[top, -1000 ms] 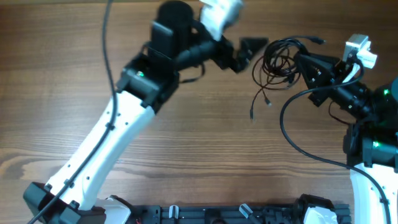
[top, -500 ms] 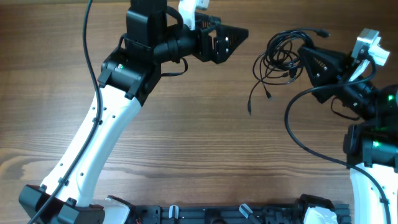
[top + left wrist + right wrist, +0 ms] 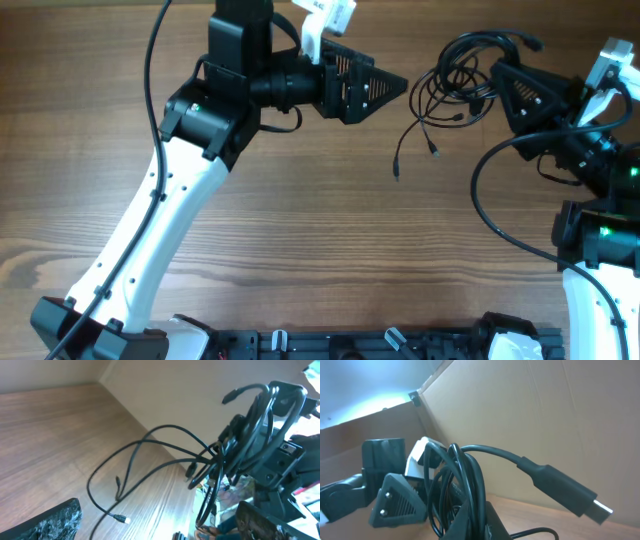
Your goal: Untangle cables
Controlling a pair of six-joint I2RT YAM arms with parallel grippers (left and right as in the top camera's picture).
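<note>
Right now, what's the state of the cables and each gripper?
cables: bunched and tangled, held up, loose plug ends trailing down.
right gripper: shut on the cables.
left gripper: open, empty, apart from the cables.

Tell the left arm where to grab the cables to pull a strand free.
Probably best: grip the loose strand just above its plug, coming from the left with the open left gripper. That strand hangs clear of the bunched cables that the right gripper holds, so the fingers can close on it alone. The bunch itself is too dense.
</note>
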